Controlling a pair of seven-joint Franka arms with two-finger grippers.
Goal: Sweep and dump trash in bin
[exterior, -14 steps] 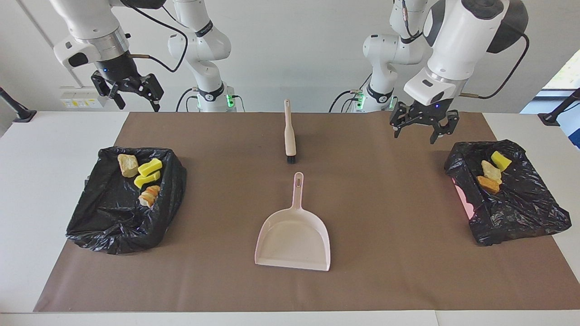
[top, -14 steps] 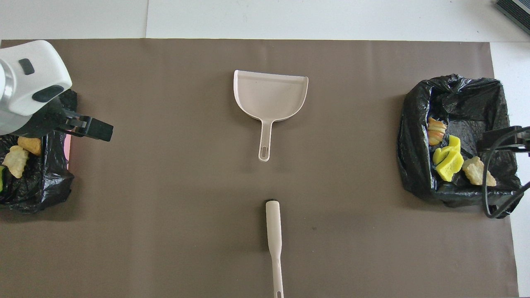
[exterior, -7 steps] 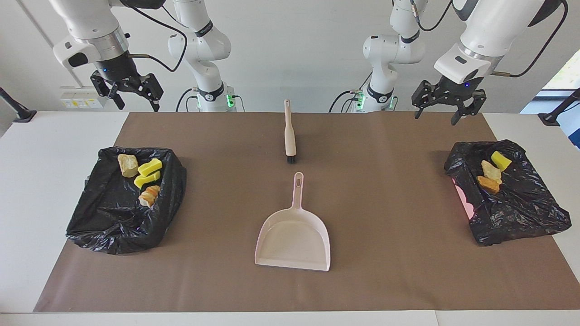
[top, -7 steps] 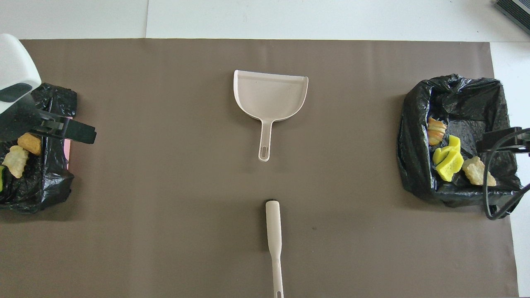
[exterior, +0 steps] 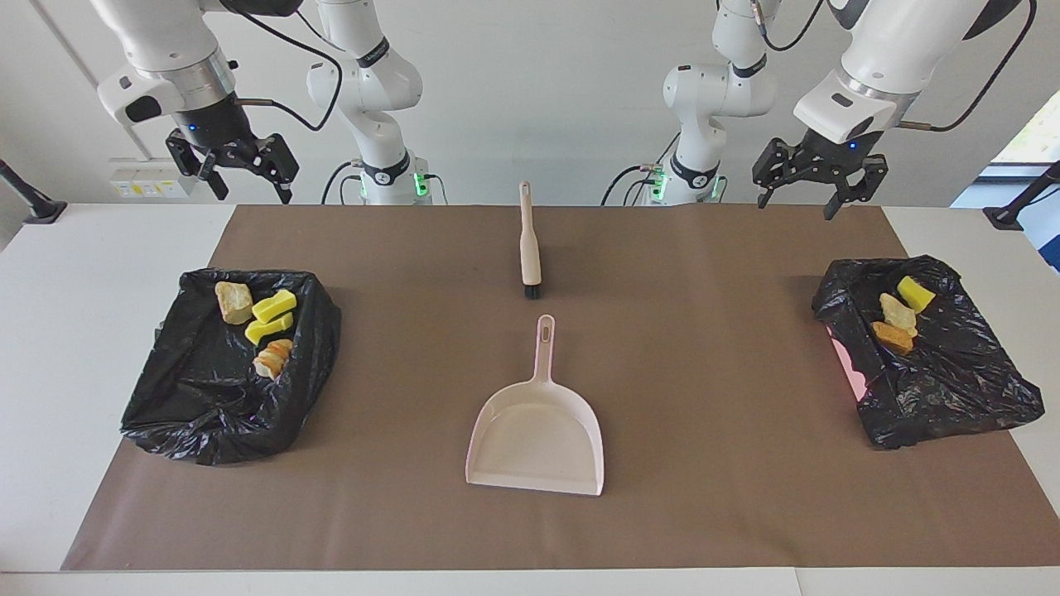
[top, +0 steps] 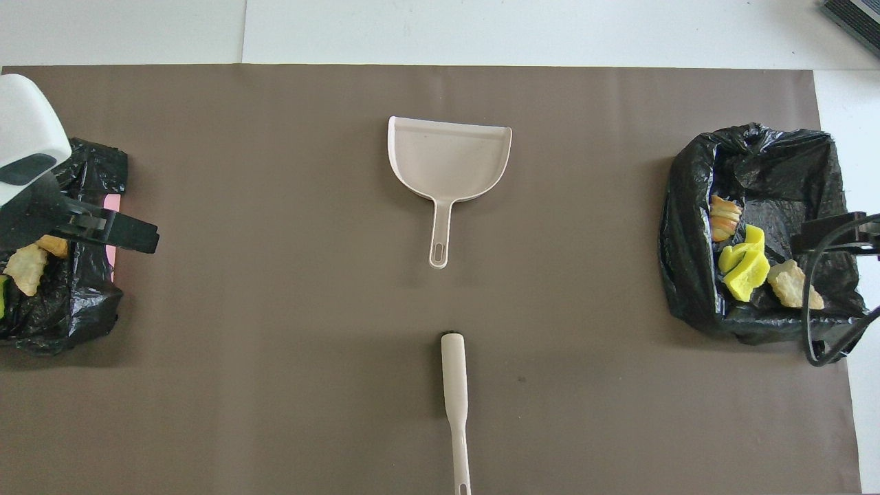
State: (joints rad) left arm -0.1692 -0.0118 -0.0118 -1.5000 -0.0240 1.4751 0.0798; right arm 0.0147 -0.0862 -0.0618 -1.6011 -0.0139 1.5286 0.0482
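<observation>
All the trash lies in two black-bagged bins. The bin at the right arm's end holds a tan lump, two yellow sponge scraps and a pastry piece. The bin at the left arm's end holds a yellow scrap and two tan lumps. The pale pink dustpan and the brush lie at mid-mat, handle to bristles. My left gripper hangs open and empty, high up near its own bin. My right gripper waits open, raised near its own bin.
A brown mat covers most of the white table. In the overhead view the left arm's white hand covers part of its bin, and a black cable loops over the other bin.
My left gripper has risen and drawn back toward the robots and the left arm's end. It stays open. The right arm, dustpan and brush have not moved.
</observation>
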